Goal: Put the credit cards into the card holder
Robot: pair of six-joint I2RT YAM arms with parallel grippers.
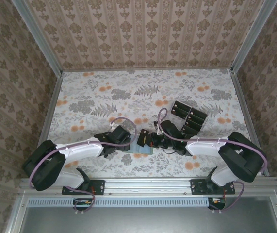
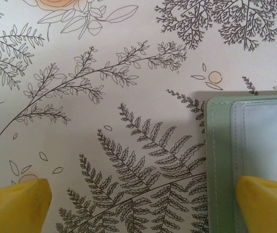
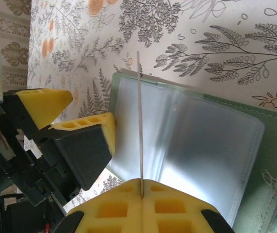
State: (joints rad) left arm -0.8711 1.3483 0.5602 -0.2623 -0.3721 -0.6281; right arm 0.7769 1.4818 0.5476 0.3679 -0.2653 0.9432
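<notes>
On the table the card holder (soft, slick-pocketed) was found lying open. The left gripper was spread wide astride its edge. The right gripper was clamped on the end of one credit card, judged stiff, light, slippery.

Two pincers are showing, the left pincer and the right pincer. One card holder is lying open. One credit card is standing edge-on; several more cards are clustering apart, too small to count.
</notes>
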